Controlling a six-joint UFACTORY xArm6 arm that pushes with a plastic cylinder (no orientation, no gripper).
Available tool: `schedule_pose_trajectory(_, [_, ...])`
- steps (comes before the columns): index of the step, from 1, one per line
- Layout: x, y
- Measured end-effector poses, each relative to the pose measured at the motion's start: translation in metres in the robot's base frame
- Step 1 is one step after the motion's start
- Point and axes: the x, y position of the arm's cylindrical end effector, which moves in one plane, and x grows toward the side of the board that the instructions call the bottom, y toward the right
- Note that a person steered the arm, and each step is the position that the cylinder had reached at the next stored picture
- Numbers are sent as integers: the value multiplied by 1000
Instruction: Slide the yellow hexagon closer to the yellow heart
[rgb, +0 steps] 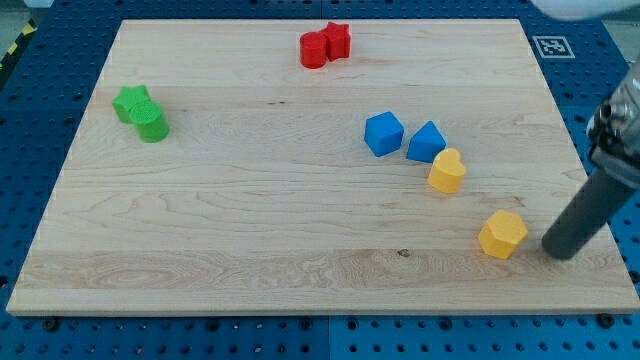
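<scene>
Tip: your dark rod's tip (562, 250) has no claw; it rests just right of the hexagon, apart.
Yellow plastic hexagon block (502, 234): near the view's bottom right.
Yellow plastic heart block (447, 170): up-left, touching a blue block (427, 142).

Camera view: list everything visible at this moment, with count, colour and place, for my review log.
Wooden board: one, light wood, fills most of the view, on a blue perforated base.
Red blocks: two, touching, near the view's top centre; the right one looks star-like, the left one rounder.
Green blocks: two, touching, at the view's left.
Blue blocks: two, right of centre, side by side: one cube-like, one touching the yellow heart.
Yellow heart: one, just below and right of the blue pair.
Yellow hexagon: one, lower right, apart from the heart.
Marker tag: one, black and white, off the board's top right corner.
My tip: one dark rod, just right of the yellow hexagon, not touching it.
</scene>
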Motion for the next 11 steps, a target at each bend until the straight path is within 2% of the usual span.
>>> schedule_pose_trajectory(1, [8, -18])
schedule_pose_trajectory(3, [-33, -64])
schedule_pose_trajectory(5, [-40, -79])
schedule_pose_trajectory(8, [-37, -77])
schedule_pose_trajectory(9, [-37, -46])
schedule_pose_trajectory(11, [-50, -64])
